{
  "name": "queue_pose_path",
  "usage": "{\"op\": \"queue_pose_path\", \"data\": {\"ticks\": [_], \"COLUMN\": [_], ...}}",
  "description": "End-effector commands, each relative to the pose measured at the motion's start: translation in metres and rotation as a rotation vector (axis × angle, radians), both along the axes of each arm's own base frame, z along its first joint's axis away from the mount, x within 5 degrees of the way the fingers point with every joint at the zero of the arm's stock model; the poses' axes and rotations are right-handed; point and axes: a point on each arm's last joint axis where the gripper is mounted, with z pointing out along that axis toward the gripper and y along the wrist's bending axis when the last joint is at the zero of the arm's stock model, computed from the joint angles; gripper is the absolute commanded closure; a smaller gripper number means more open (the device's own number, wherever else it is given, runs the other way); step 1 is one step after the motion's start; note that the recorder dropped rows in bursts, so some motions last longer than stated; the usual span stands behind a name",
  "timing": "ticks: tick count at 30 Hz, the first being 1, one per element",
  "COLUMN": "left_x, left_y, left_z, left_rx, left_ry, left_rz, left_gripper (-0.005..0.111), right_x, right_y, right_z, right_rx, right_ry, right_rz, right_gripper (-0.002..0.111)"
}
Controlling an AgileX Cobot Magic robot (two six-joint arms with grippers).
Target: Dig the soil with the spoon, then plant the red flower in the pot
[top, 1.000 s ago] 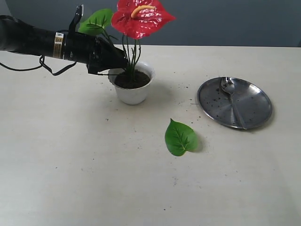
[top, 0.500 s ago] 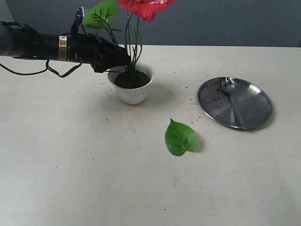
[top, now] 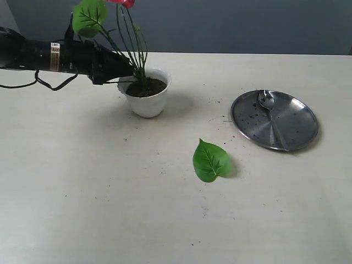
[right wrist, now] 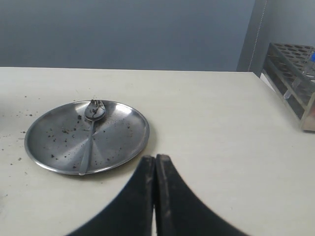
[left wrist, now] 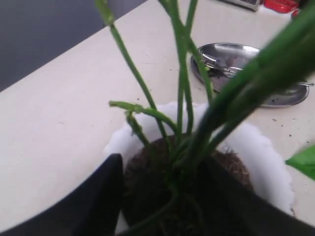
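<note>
The red flower's green stems stand in the soil of the white pot, leaning left. Only the bloom's lower edge shows at the top of the exterior view. My left gripper reaches in from the left at the pot's rim. In the left wrist view it is open, its fingers wide apart over the soil with the stems between them, closer to one finger. The spoon lies on the steel plate. My right gripper is shut and empty, high over the table, away from the spoon.
A loose green leaf lies on the table in front of the pot. Soil crumbs dot the plate and the table between pot and plate. A test-tube rack stands at the table's edge in the right wrist view.
The left arm has drawn back to the left. The flower has gone with it, leaning left and rising out of the top of the view, and the pot has slid a little left.
</note>
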Motion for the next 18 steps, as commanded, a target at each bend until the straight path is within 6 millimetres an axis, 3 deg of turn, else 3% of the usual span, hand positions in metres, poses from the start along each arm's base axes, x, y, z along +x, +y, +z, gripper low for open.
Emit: {"op": "queue_pose_path", "data": {"ticks": [1, 8, 18], "left_x": [0.000, -0.002, 0.002], "left_y": [0.005, -0.007, -0.003], "left_z": [0.009, 0.006, -0.001], "left_rx": [-0.082, -0.050, 0.035], "left_ry": [-0.016, -0.009, -0.003], "left_rz": [0.016, -0.027, 0.024], "left_gripper": [0.061, 0.061, 0.061], "right_x": [0.000, 0.000, 0.000], "right_y": [0.000, 0.000, 0.000], "right_z": [0.001, 0.001, 0.001], "right_rx": [-0.004, -0.002, -0.002], "right_ry": [-0.013, -0.013, -0.013], "right_rz": [-0.002, -0.002, -0.002], "right_gripper": [0.109, 0.109, 0.109]}}
